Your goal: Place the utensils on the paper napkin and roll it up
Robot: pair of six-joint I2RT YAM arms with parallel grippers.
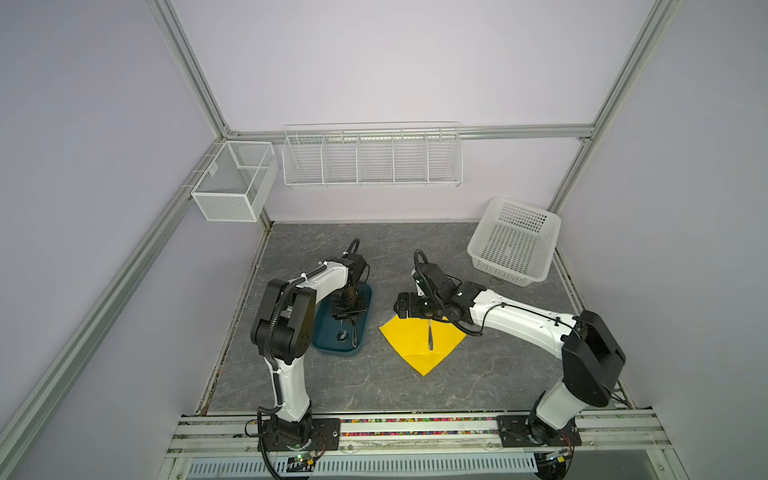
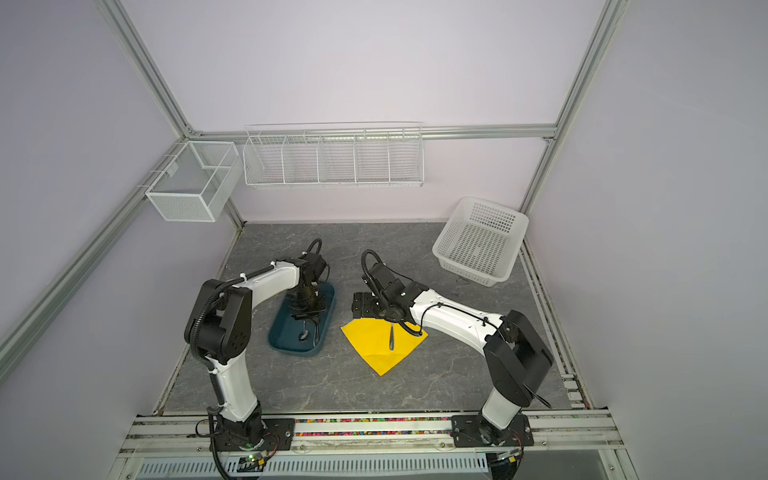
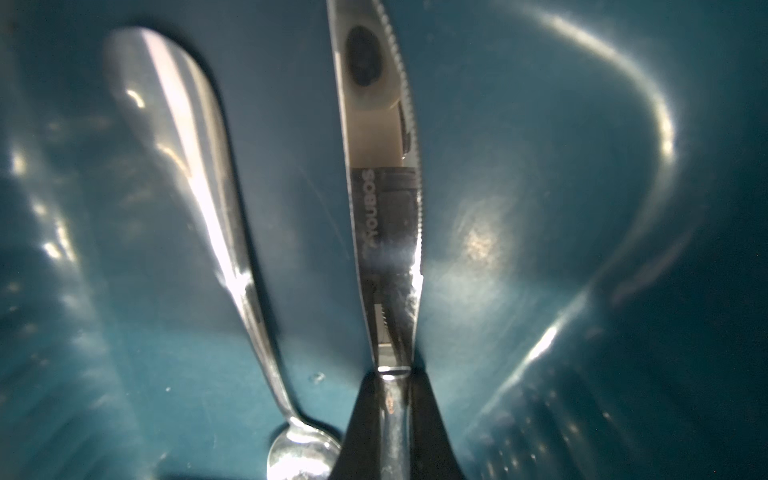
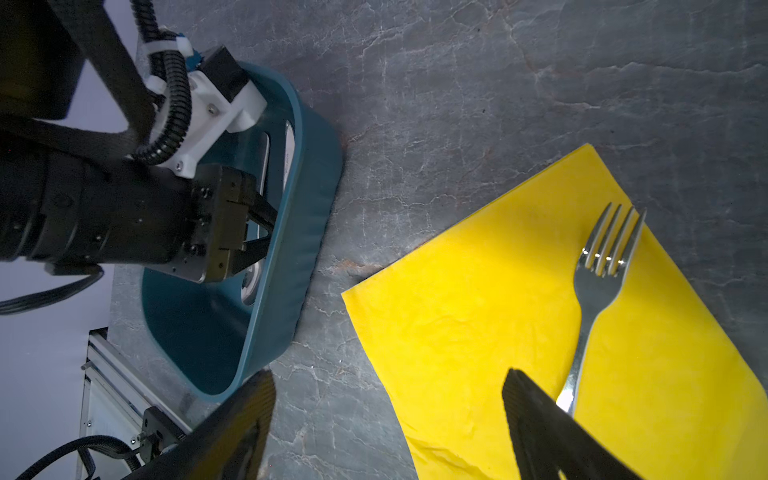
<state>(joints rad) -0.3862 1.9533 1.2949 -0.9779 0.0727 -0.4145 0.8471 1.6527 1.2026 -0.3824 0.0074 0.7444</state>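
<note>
The yellow paper napkin point(image 1: 409, 338) point(image 4: 478, 311) lies flat on the grey table as a diamond. A silver fork point(image 1: 430, 338) point(image 4: 598, 282) rests on it. My right gripper point(image 1: 399, 309) point(image 4: 388, 399) hovers open over the napkin's far left edge, with nothing between its fingers. In the dark teal tray point(image 1: 322, 332) point(image 3: 582, 208) lie a spoon point(image 3: 199, 187) point(image 1: 343, 334) and a knife point(image 3: 382, 208) point(image 1: 354, 336). My left gripper point(image 1: 347, 318) point(image 3: 392, 399) reaches down into the tray and is shut on the knife's handle; the blade points away from it.
A white perforated basket point(image 1: 513, 247) leans at the back right corner of the table. A wire rack point(image 1: 372, 160) hangs on the back wall and a mesh box point(image 1: 232, 180) on the left wall. The tray's rim point(image 4: 291, 232) stands between the two grippers.
</note>
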